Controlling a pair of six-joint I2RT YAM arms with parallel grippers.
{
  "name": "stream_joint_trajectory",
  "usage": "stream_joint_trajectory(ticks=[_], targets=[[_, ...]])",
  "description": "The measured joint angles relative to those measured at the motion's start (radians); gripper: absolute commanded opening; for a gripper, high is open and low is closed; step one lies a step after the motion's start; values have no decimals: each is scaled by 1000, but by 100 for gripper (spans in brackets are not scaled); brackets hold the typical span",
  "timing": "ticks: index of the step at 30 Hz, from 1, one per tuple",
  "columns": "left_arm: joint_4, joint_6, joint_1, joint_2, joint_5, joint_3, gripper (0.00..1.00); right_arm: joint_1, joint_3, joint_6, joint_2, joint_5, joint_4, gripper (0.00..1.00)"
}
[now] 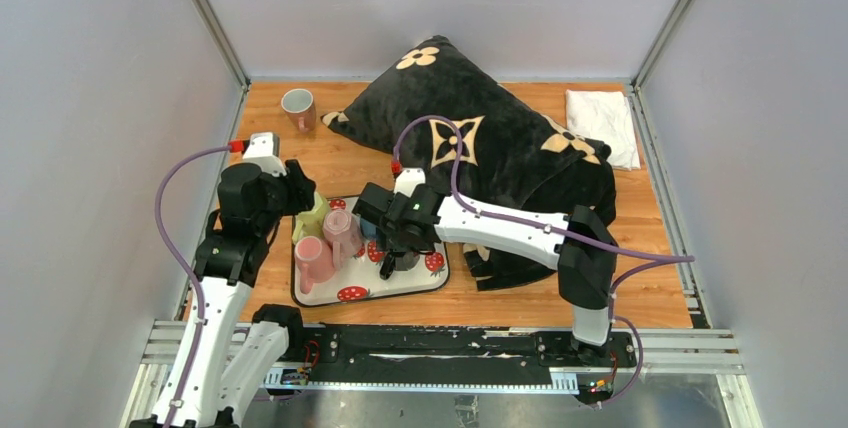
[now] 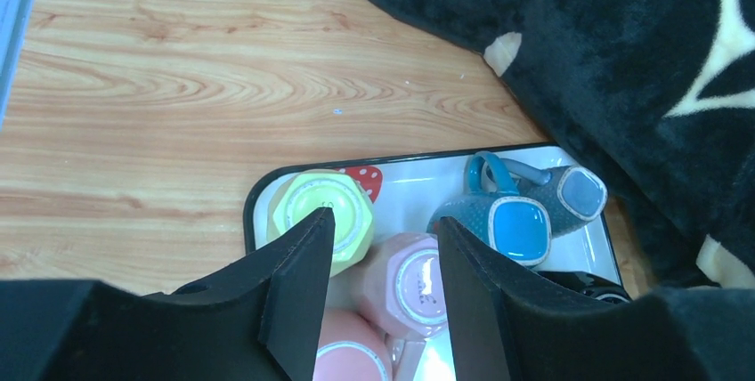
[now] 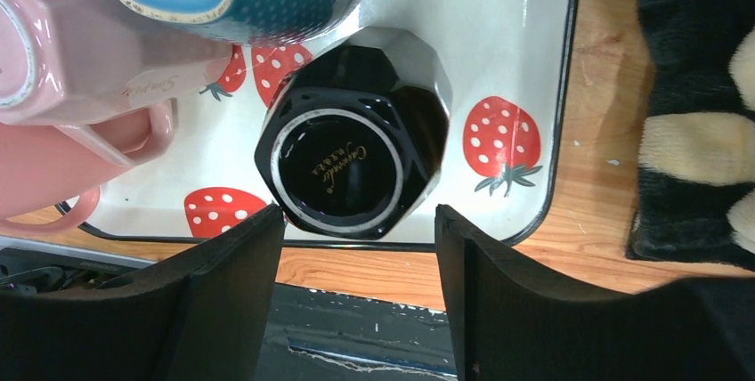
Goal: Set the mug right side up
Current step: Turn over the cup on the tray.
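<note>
A black flower-patterned cushion (image 1: 520, 148) lies on the wooden table (image 1: 510, 303), with a folded white cloth (image 1: 603, 123) just beside it.

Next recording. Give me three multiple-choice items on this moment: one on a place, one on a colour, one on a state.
1. Where on the table does the white cloth lie?
A) near left corner
B) far right corner
C) dead centre

2. What colour is the mug below the right gripper?
A) black
B) yellow
C) white

3. How does that mug stand?
A) on its side
B) right side up
C) upside down

Answers:
1. B: in the top view the cloth lies at the far right, past the black cushion.
2. A: the right wrist view shows the black mug under the open fingers.
3. C: its ringed base faces the camera, and it stands on the strawberry tray.
</note>
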Motion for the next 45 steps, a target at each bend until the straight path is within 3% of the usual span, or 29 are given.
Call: stream_joint_trajectory(ticks=[21, 37, 45], targets=[[0, 23, -14, -25, -69, -2, 55, 0, 53, 20, 114, -40, -34, 64], [0, 29, -14, -25, -79, -2, 55, -6, 53, 8, 130, -29, -61, 38], [0, 29, -14, -25, -80, -2, 56, -19, 19, 0, 129, -26, -45, 31]])
